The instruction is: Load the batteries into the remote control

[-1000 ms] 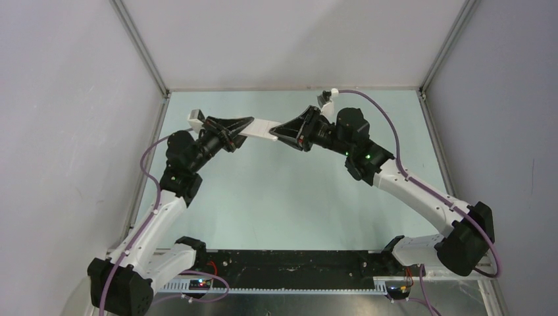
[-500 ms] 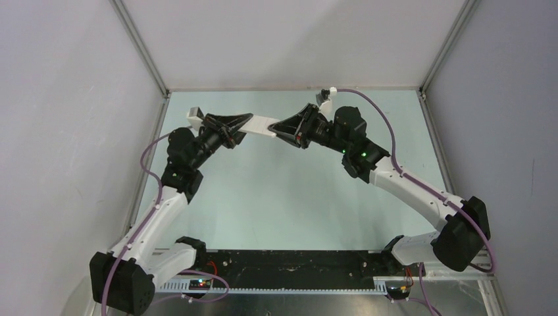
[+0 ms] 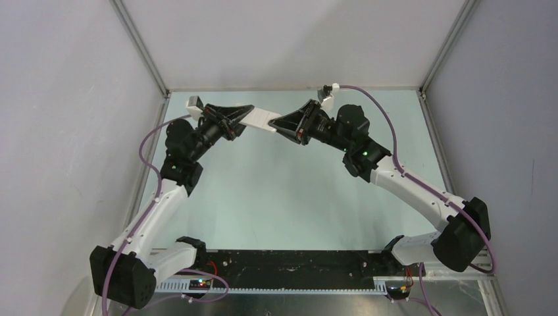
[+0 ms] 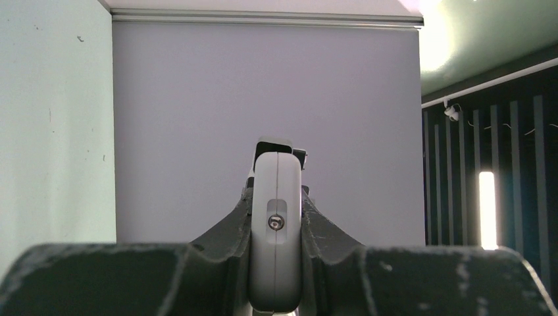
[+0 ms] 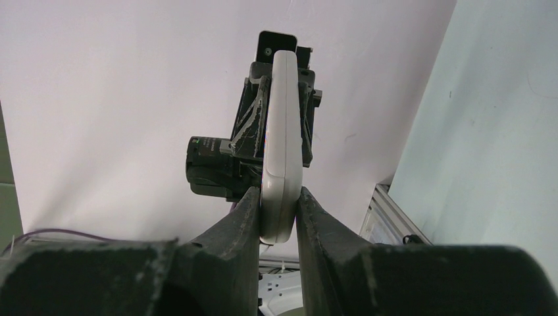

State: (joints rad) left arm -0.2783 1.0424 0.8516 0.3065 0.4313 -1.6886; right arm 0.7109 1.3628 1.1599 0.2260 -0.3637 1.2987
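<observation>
My left pincer and right pincer each clamp one end of the small white rectangular plastic remote control, aloft between them, its long axis running pincer to pincer.

The remote is over the far part of the table, toward 12 o'clock from the table's middle, and runs crosswise from 9 to 3 o'clock. The left gripper clamps its 9 o'clock end and the right gripper its 3 o'clock end, so the remote lies between the two. The left arm reaches in from its base at 7 o'clock, the right arm from 5 o'clock. The back wall stands behind the remote at 12 o'clock. The side walls flank the table at 9 and 3 o'clock. In each wrist view the other gripper sits behind the remote's far end.
</observation>
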